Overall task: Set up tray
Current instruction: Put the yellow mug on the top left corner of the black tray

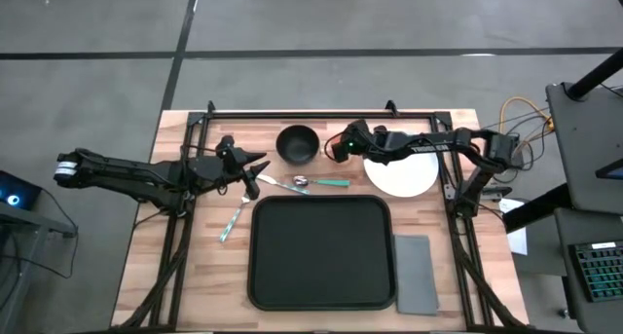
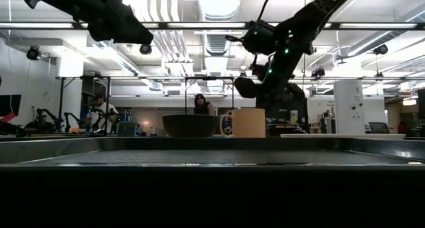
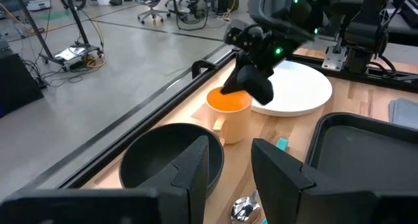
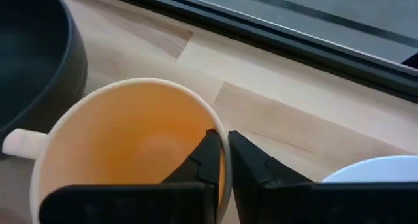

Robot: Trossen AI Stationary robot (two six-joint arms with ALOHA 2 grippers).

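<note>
Tray: the black tray (image 1: 321, 251) lies at the counter's (image 1: 146, 266) 6 o'clock edge, with nothing on it; in the low view its near rim (image 2: 212, 147) fills the foreground and hides the counter surface behind.
Right gripper: the right gripper (image 4: 222, 160) is clenched on the rim of the mug (image 4: 130, 145), one finger inside and one outside; from above, the gripper (image 1: 341, 147) covers the mug.
Mug: orange inside, cream outside, between the black bowl (image 1: 297, 144) and the white plate (image 1: 404, 173).
Left gripper: the left gripper (image 1: 251, 170) hovers released at about 9 o'clock of the bowl, fingers (image 3: 281, 175) apart.
Cutlery: a knife, a spoon (image 1: 304, 182) and a fork (image 1: 232, 221) lie at the tray's 11 o'clock.
Napkin: the grey napkin (image 1: 416, 274) lies at the tray's 3 o'clock.
</note>
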